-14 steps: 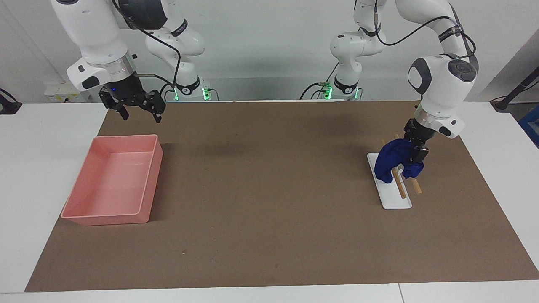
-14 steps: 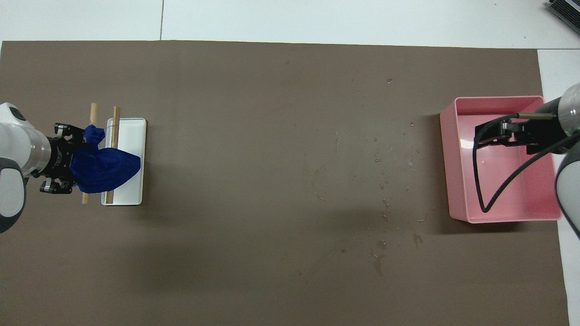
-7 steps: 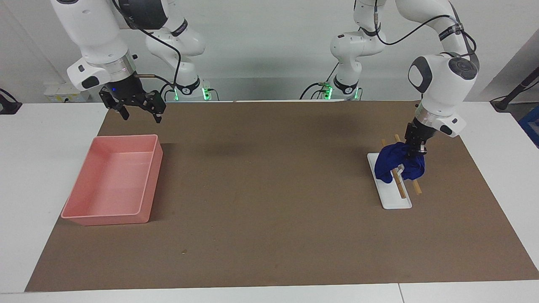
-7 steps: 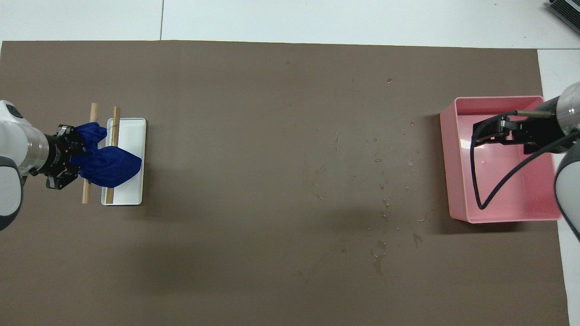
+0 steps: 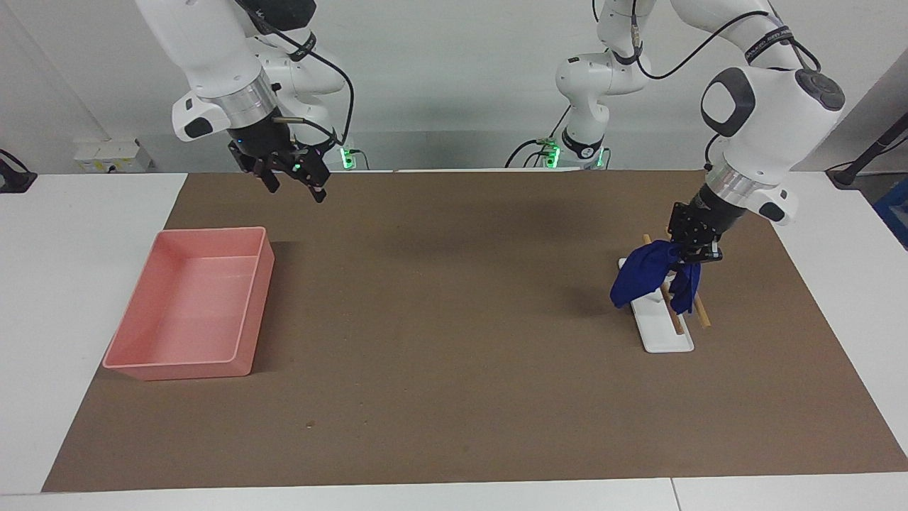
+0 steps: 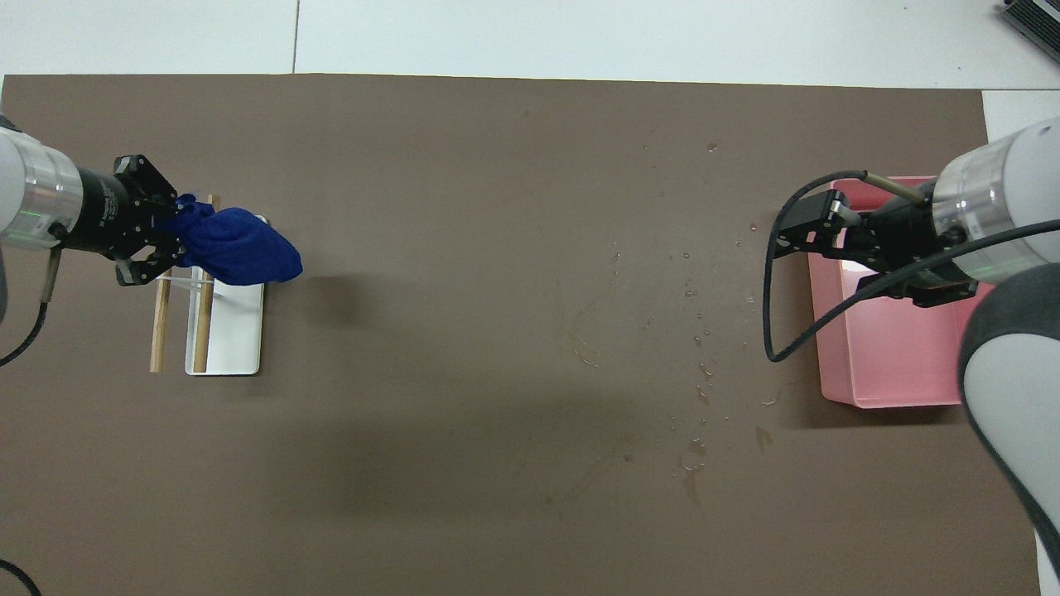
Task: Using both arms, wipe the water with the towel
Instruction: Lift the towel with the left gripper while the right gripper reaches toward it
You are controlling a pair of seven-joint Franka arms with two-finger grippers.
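facing view shows my left gripper clenched on the towel, which hangs in the air over the white tray and its two wooden sticks, lifted clear so it can travel. the water drops lie on the brown mat, well away from the white tray, toward the pink bin. my right gripper hangs over the mat near the pink bin, fingers spread and empty, placed, i judge, to take the towel for the wiping.

The left pincer grips the towel over the white tray. Droplets dot the worktop beside the pink tray.
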